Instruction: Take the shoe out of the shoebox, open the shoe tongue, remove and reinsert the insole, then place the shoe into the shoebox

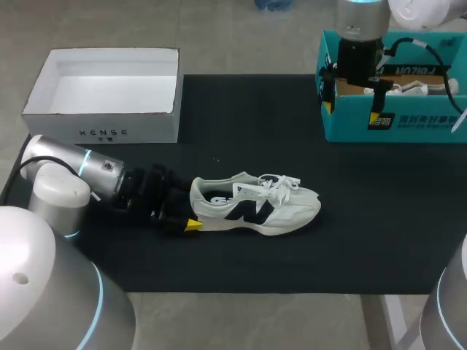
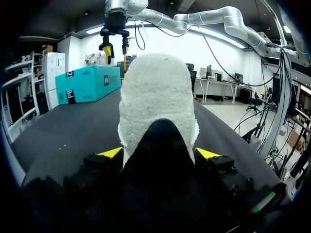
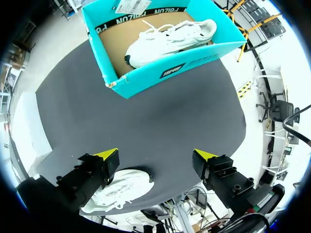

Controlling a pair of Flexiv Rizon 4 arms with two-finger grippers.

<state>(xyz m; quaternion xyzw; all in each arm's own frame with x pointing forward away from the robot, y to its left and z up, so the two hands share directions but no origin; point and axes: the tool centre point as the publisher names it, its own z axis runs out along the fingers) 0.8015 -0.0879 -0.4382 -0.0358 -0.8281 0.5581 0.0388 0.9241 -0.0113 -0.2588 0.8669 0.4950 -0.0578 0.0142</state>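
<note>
A white sneaker with a dark logo lies on its sole on the black mat, toe to the right. My left gripper is low at its heel. In the left wrist view the heel sits between the open yellow fingertips, with a small gap on each side. My right gripper hangs open and empty high over the teal shoebox. The right wrist view looks down on that teal shoebox, which holds another white shoe, and on the sneaker on the mat.
An empty white shoebox stands at the mat's back left. My right gripper and the teal box show far ahead of the heel in the left wrist view. The mat's front edge runs just before the sneaker.
</note>
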